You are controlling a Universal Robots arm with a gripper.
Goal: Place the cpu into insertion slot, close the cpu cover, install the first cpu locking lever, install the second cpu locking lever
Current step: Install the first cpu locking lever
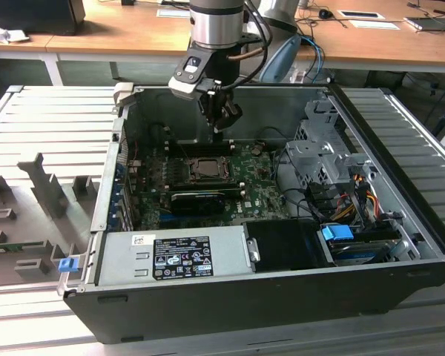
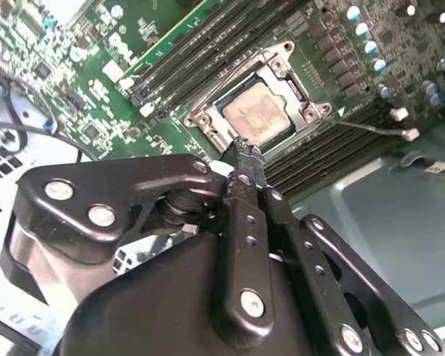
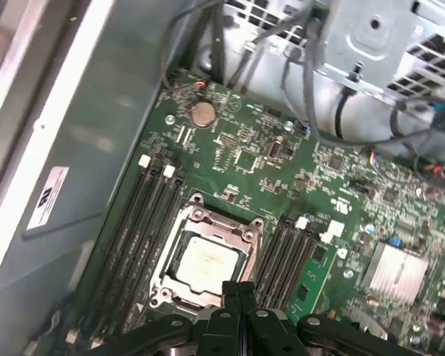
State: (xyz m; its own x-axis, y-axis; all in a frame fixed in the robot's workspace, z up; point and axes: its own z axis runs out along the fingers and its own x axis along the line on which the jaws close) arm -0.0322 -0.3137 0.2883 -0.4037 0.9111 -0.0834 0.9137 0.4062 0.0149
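- From my station I see the gripper (image 1: 221, 122) hanging inside the open computer case (image 1: 230, 315); it sits above the green motherboard (image 1: 261, 194), well clear of it in the exterior view.
- In both wrist views the two black fingers (image 2: 246, 222) are pressed together at their tips with nothing between them; the gripper (image 2: 245, 152) is closed and empty, and I see the same at (image 3: 239, 288).
- The cpu (image 2: 254, 115) lies flat just beyond the fingertips and below them; its pale metal top faces up and the gripper is not touching it.
- The cpu (image 3: 208, 263) is seated in the insertion slot (image 1: 193, 170), which sits straight beneath the gripper in the exterior view.
- The cpu cover (image 2: 208, 124) lies down around the chip as a silvery frame (image 3: 208, 221); the cpu shows through its square window.
- A thin silvery rod (image 2: 374, 129) runs from the socket's corner out over the board, to one side of the fingertips; I cannot tell whether it is a locking lever, nor whether either lever is latched.
- Black memory slots (image 3: 137, 230) flank the socket on both sides of the gripper's tips.
- Farther from the gripper, a round coin battery (image 3: 202, 113) and a finned heatsink (image 3: 397, 274) sit on the board.
- In the exterior view, the grey power supply (image 1: 170, 256) lies nearer the camera than the gripper; the metal drive cage (image 1: 319, 148) stands off toward that view's right.
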